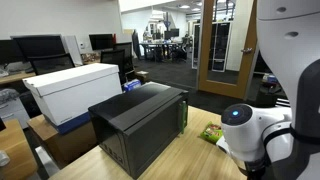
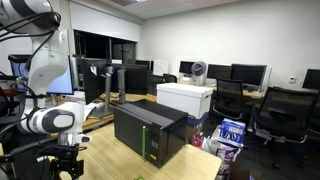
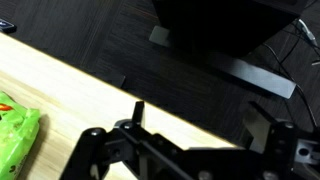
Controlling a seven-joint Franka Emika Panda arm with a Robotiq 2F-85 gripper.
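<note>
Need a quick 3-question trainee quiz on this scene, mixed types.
1. True or false: the microwave stands on the table.
2. The packet in the wrist view is: A red, B green, C blue.
3. Fill in: the gripper has its jaws ___.
Key: 1 true; 2 B; 3 open.

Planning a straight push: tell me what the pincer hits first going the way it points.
Most likely the dark carpet: in the wrist view the open pincer aims just past the wooden table's edge, clear of the green bag. Depth is unclear; the bare wood ends just short of it.
</note>
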